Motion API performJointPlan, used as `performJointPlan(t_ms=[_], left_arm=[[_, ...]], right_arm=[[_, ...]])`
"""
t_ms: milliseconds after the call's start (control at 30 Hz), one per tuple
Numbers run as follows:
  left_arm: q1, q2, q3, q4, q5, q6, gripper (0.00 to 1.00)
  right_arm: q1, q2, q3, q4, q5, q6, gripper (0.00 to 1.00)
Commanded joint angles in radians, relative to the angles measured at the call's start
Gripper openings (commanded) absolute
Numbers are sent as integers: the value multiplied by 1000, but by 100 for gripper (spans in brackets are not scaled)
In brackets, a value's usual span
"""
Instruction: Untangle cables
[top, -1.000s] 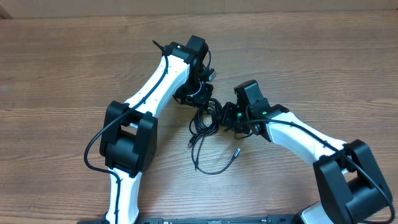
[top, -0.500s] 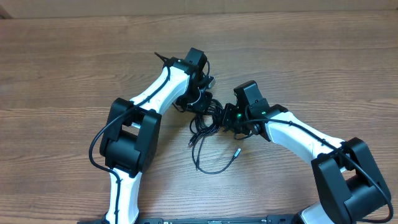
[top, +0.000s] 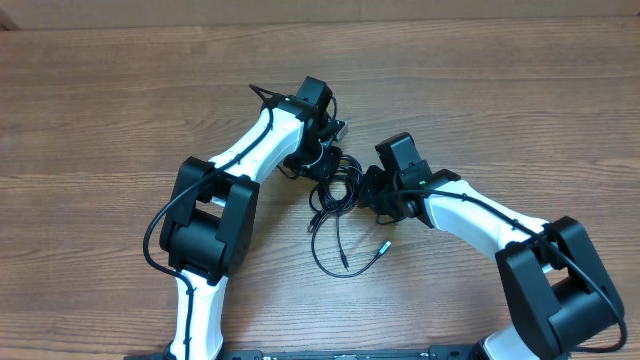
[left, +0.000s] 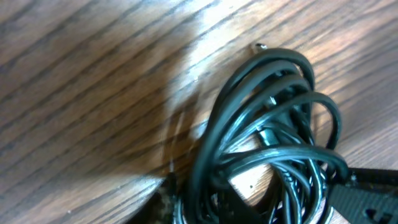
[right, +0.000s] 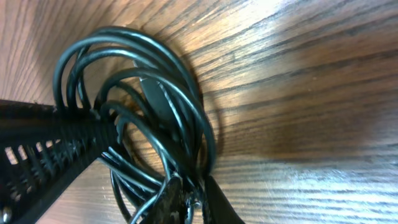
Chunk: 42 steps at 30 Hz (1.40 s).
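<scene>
The right gripper (top: 368, 190) is closed on the cables (top: 335, 197); for the left gripper (top: 325, 160) I cannot tell. Pulling now may tighten the loops crossing between both jaws.

**Overhead view:** Illumination is even and diffuse, from above. The bench (top: 120, 100) is uniformly bright, and the arms (top: 262, 140) cast short, soft shadows. Focus is sharp, with no evident edge distortion.

**Left wrist view:** The picture is soft overall. There is glare on the wood grain at upper centre and a broad shadow at lower left. The cables (left: 214, 124) show glossy highlights.

**Right wrist view:** There is glare at top centre. The near claw finger (right: 50, 149) is dark and out of focus.
</scene>
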<state>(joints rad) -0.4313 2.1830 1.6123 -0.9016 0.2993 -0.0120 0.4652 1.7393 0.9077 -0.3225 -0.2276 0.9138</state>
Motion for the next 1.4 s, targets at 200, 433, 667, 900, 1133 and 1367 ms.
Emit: performJointPlan(t_ms=[200,433,667,900,1133,1367], left_arm=[[5,9,-16,3,11,17,33],[5,9,-16,10,35,17,35],[5,9,-16,10,35,16,36],[5,9,-29,21,35,16,28],[5,9,-55,34,51,-1,36],[4,9,-67,18,101,-3,38]], right_arm=[[2,40,-9,19,-13,91,8],[3,69,-9,45,-13,138,8],[63,76,-9,87,16,161,13],[96,77,-9,105,51,191,15],[96,77,-9,138,27,190,22],[96,77,-9,283,-132,49,15]])
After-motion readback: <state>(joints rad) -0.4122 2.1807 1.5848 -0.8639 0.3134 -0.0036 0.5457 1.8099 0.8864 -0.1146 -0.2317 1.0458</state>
